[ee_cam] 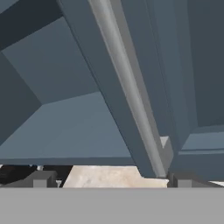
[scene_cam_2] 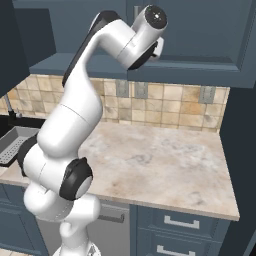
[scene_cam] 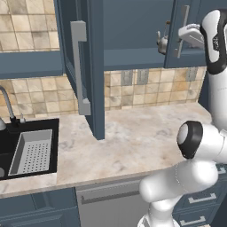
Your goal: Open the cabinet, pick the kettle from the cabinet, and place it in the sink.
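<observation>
Reaching high at the upper right of the left base view, toward the cabinet [scene_cam: 133, 31], one door swung out: left door [scene_cam: 84, 66] hanging over the counter [scene_cam: 142, 133], right door [scene_cam: 184, 31] shut beside the hand. Sink [scene_cam: 26, 150] at lower left, black, strainer tray inside, well apart from the arm. Kettle [scene_cam: 162, 42] on the shelf, half hidden behind the right door's edge. Gripper [ee_cam: 109, 179] released, jaws spread wide, right door's bar handle [ee_cam: 127, 87] running between them in the hand view. Risk, judged: clipping that door on the way in, or nudging the kettle off the shelf with a skewed approach.
</observation>
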